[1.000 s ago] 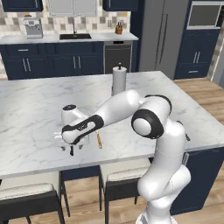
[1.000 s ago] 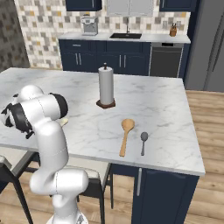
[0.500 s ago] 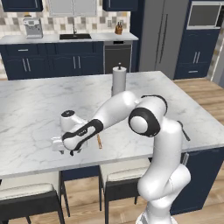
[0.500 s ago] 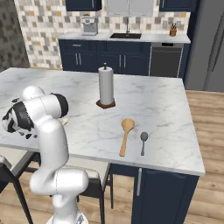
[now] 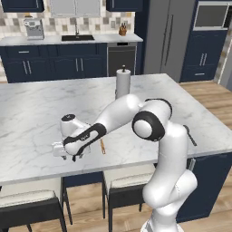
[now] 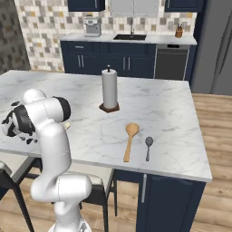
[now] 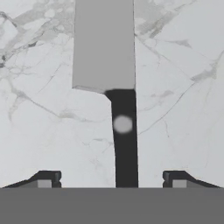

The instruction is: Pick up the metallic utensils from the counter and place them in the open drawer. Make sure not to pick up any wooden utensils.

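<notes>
Where the arm bends low over the near edge of the counter (image 5: pixel 36 108) in the left base view, the gripper (image 5: pixel 74 155) hangs just above the marble, a thin wooden spoon (image 5: pixel 103 146) just beside it

From the right base view, the large wooden spoon (image 6: pixel 129 140) and the dark metal spoon (image 6: pixel 148 147) lie side by side, well apart from the hand

Seen from the hand view, the knife (image 7: pixel 114 83) lies flat on the marble, its black handle running between the 2 fingertips (image 7: pixel 47 178); the jaws stand wide, gripping nothing

Bright, even rendered light, soft shadows, no glare, slightly blurry.
</notes>
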